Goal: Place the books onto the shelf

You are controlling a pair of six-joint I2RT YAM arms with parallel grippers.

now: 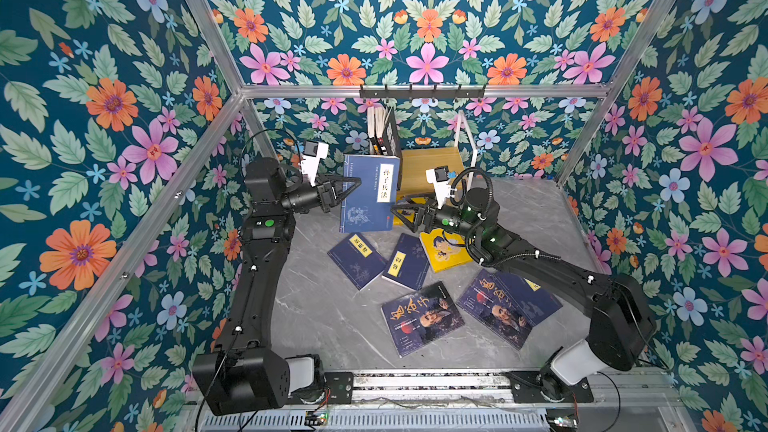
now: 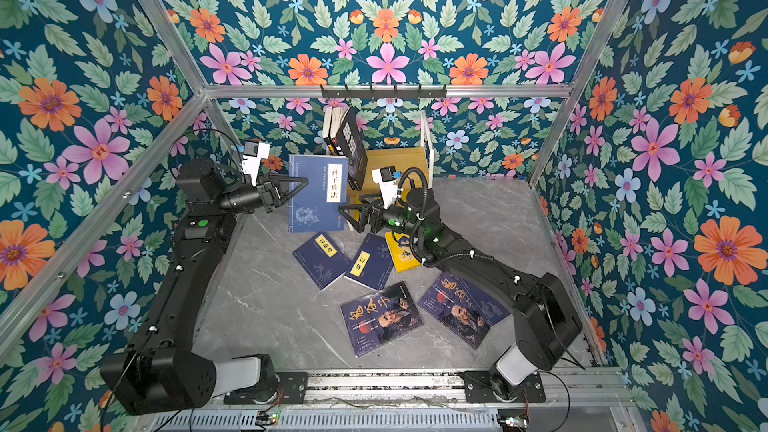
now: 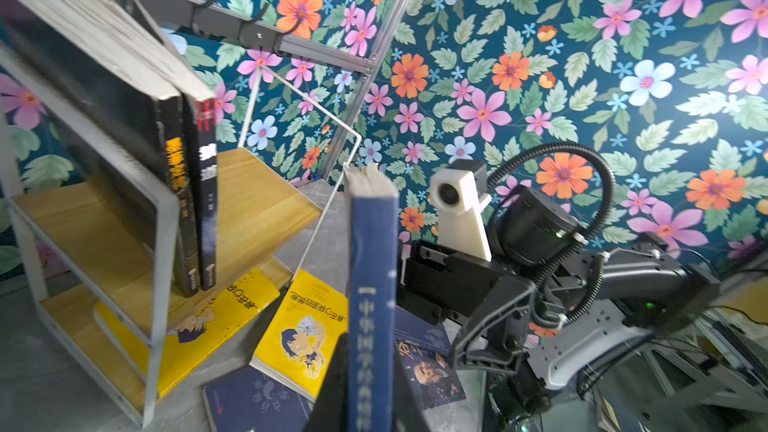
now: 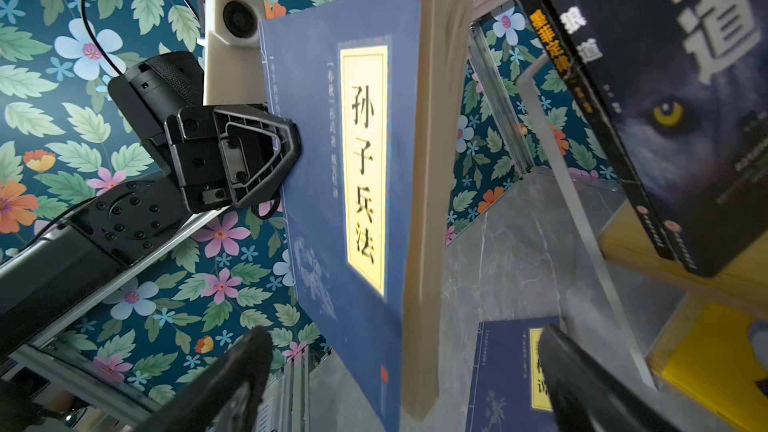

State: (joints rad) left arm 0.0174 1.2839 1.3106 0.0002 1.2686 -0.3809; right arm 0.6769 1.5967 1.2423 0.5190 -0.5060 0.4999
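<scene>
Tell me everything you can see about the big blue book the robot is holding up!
The blue book is a thick paperback with a pale yellow title label carrying black characters, a faint drawing low on its cover and cream page edges. It stands upright in the air, in front of the shelf. The left gripper is shut on its spine edge. The right gripper is open beside its lower corner, seemingly not touching it.

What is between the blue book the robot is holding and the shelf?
The black books leaning on the shelf stand just behind the blue book held by the left gripper. The board's right part is free. The right gripper, jaws open, hovers before the lower board.
</scene>
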